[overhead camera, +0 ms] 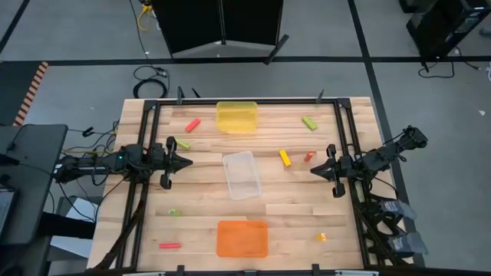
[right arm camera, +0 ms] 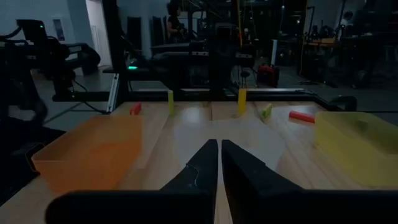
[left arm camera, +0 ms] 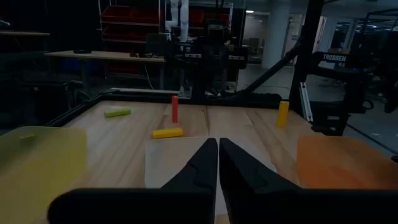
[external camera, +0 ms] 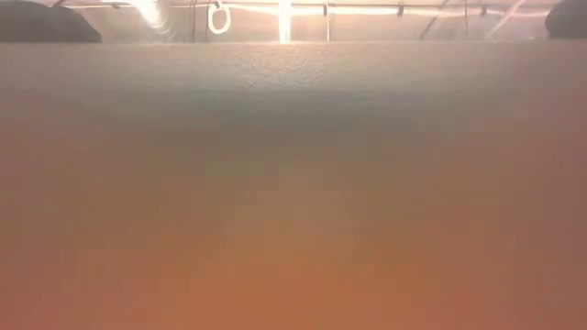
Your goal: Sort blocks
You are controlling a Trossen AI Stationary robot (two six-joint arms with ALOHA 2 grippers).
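Small blocks lie scattered on the wooden table (overhead camera: 153,192). A red block (overhead camera: 192,124) and a green block (overhead camera: 309,123) lie toward the far edge. A yellow block (overhead camera: 285,157) and a red block (overhead camera: 308,156) sit right of centre. A green block (overhead camera: 182,144) is beside my left gripper. A green block (overhead camera: 175,211), a red block (overhead camera: 169,246) and a yellow block (overhead camera: 323,238) lie toward the near edge. My left gripper (overhead camera: 186,161) is shut and empty at mid-left; its own view shows its tips (left arm camera: 218,146). My right gripper (overhead camera: 314,170) is shut and empty at mid-right; its own view shows its tips (right arm camera: 219,148).
A yellow tray (overhead camera: 236,116) stands at the far centre, a clear tray (overhead camera: 242,174) in the middle between the grippers, and an orange tray (overhead camera: 242,238) at the near centre. The orange tray fills the low view (external camera: 293,229). Black frame rails (overhead camera: 146,153) run along the table's sides.
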